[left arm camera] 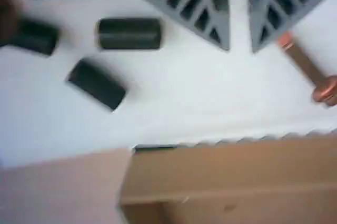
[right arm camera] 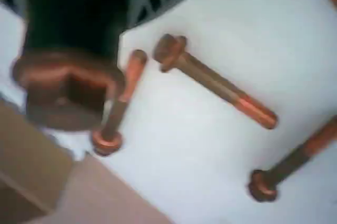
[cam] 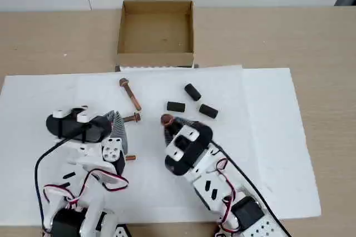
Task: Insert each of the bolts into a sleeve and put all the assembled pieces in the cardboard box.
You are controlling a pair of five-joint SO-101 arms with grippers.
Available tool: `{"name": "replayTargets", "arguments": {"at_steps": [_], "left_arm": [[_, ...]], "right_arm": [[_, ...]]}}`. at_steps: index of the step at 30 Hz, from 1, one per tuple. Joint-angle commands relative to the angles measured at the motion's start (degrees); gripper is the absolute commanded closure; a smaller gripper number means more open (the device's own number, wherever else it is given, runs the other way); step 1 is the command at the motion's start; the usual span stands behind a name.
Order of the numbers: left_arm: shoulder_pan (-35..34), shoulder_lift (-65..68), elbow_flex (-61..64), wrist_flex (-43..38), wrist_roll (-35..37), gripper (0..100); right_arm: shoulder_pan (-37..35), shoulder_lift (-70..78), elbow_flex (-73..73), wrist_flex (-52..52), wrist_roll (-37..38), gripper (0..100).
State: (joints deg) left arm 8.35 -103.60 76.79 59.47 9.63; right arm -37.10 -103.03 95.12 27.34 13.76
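Observation:
The cardboard box (cam: 157, 31) stands at the back of the table, its wall (left arm camera: 221, 176) close in the left wrist view. Three black sleeves (cam: 176, 106) (left arm camera: 129, 33) lie loose on the white paper in front of it. My right gripper (cam: 168, 127) (right arm camera: 79, 3) is shut on a sleeve (right arm camera: 73, 19) with a bolt in it, the copper bolt head (cam: 166, 119) (right arm camera: 68, 87) sticking out. Loose bolts (cam: 130, 93) (right arm camera: 210, 79) lie to the left. My left gripper (cam: 118, 127) (left arm camera: 239, 45) hovers beside a short bolt (cam: 132, 117) (left arm camera: 308, 69), fingers a narrow gap apart with nothing between.
The white paper (cam: 267, 137) covers most of the table in front of the box. Another bolt tip (cam: 130, 158) pokes out beside the left arm's body. Both arms' cables trail toward the near edge. Bare paper lies to the right of the sleeves.

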Motion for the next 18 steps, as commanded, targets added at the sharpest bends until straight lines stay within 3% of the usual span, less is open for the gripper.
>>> {"name": "replayTargets", "arguments": {"at_steps": [1,9,18], "left_arm": [[-3.25,-0.44,3.47,-0.09,-2.46,99],[-8.18,-0.44,13.14,-0.09,-8.18,99],[-8.35,-0.53,17.27,-1.76,-8.09,99]], "right_arm": [[3.91,-0.92,-0.79,-0.92,-1.49,99.6],[9.71,-0.84,-0.88,2.42,-7.74,99.6],[13.23,-0.84,-1.14,3.82,-10.81,99.6]]}}
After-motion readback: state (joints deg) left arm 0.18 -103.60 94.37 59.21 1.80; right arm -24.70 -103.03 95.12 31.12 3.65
